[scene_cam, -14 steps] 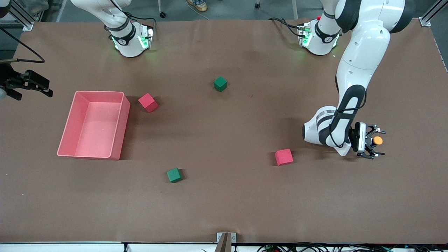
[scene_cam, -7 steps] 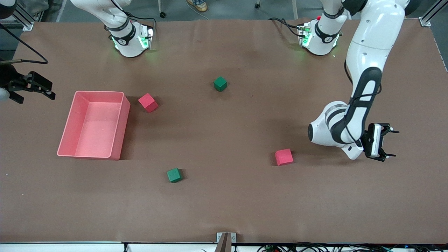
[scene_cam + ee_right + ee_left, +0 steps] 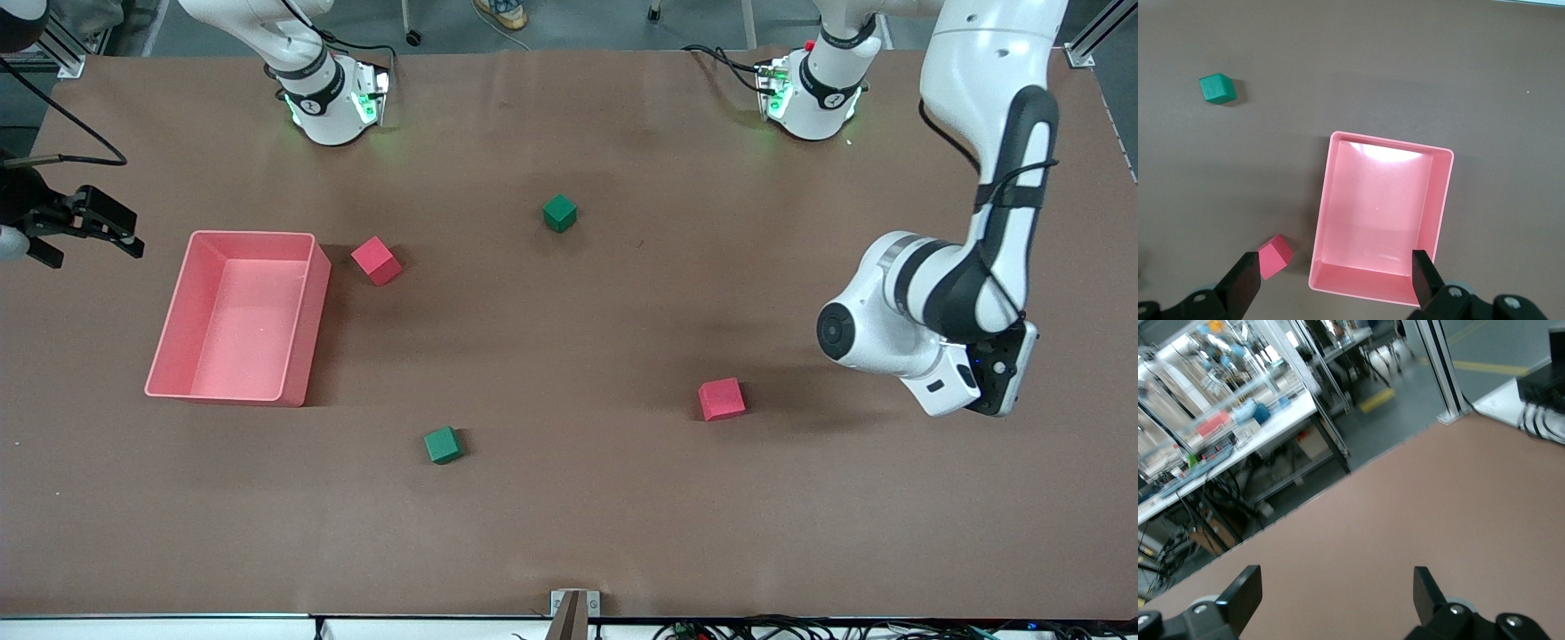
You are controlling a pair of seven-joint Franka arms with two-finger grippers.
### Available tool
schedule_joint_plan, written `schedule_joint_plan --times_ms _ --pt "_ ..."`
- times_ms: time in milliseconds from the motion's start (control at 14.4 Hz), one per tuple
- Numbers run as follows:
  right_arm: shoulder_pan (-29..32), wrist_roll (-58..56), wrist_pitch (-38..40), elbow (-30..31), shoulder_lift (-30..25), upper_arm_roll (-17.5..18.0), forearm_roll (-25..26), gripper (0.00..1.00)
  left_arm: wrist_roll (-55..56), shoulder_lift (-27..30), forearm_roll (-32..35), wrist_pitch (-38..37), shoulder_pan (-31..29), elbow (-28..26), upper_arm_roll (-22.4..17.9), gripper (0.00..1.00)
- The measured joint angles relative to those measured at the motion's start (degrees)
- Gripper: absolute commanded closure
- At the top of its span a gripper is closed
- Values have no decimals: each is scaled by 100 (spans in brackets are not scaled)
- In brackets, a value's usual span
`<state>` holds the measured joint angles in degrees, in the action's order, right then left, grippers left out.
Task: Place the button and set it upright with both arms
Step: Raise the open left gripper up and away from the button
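Button, the thing to be set upright, shows in none of the views now; the left arm's wrist covers the stretch of counter (image 3: 569, 533) where it would most likely lie, so its place and pose cannot be told. The left pincer (image 3: 1338, 600) is hidden under that wrist in the front view, toward the left arm's end of the counter, near a red cube (image 3: 721, 398); its own camera shows the fingers (image 3: 1241, 590) spread wide with only bare brown surface between them, holding nothing. The right pincer (image 3: 1331, 277) hangs high over the pink bin (image 3: 1381, 223) at the right arm's end, spread wide and empty too, and looks to be waiting. The main risk is that any reach made now is blind: with the button out of sight, a descent could nudge or topple it, or close on nothing. A low sweep of the left wrist could also knock the red cube. Two green cubes (image 3: 559, 213) (image 3: 442, 444) and the other red cube (image 3: 375, 260) lie well apart from both pincers.
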<state>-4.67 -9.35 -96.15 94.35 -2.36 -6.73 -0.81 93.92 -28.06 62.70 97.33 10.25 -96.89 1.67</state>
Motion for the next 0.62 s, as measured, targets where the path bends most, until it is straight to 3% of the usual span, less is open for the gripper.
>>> schedule_joint_plan --times_ms 346,623 --pt "0 0 -110 2 69 -1 1 0 -2204 426 -1992 0 -97 763 31 0" --pt "-1 0 -120 2 79 -1 1 0 -3553 920 -3240 -2 -373 878 28 0"
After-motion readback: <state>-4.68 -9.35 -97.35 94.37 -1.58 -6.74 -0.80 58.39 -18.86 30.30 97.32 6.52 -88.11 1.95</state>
